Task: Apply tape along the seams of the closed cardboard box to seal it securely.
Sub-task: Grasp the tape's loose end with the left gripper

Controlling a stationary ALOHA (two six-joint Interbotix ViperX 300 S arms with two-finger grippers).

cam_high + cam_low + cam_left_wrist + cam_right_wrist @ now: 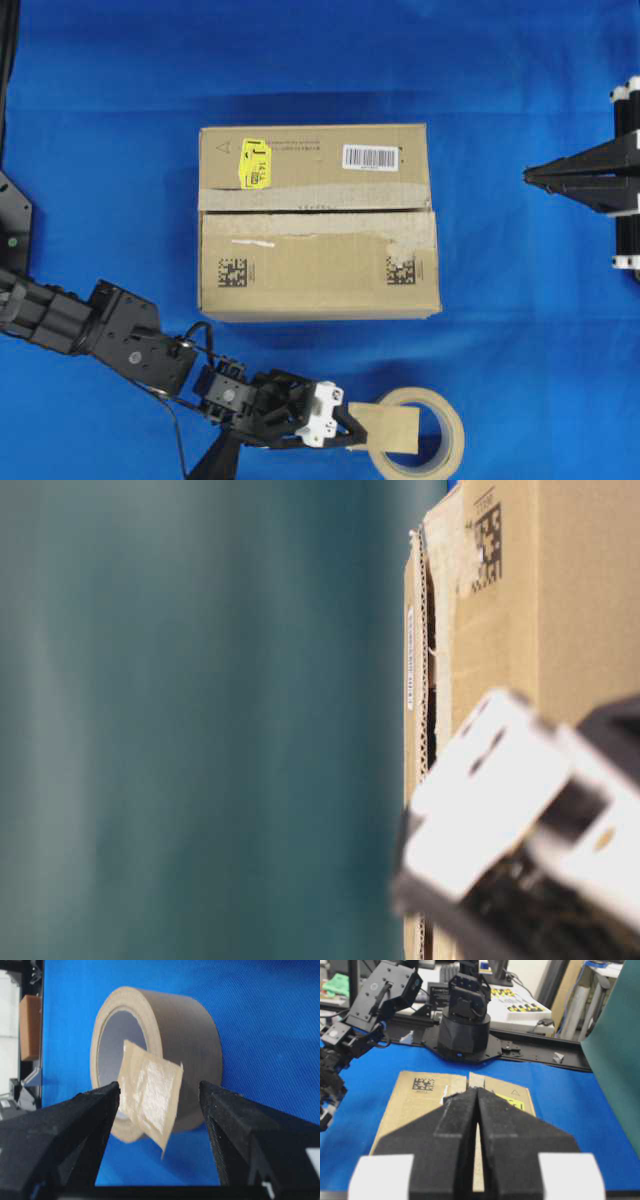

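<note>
Black left gripper [160,1105] fingers fill the near foreground of the left wrist view, spread wide with a clear gap between them. Between and just beyond them hangs the tape [150,1096], a short tan piece with a glossy patch, its loose end free in the air. It is attached to the tape roll [165,1055], which lies flat on the blue cloth [270,1025] just beyond the fingers. Neither finger touches the piece as far as this view shows.

From overhead, the left gripper [352,425] sits at the near edge of the scene, right of its arm, with the tape [385,428] and tape roll [425,433] at its right. Farther off, at centre, lies the cardboard box [318,220], flaps closed. The seams [318,211] run left to right across its top, edged by pale torn strips.

At the far right the right gripper [528,176] is fully closed, holding nothing, well apart from the box.
</note>
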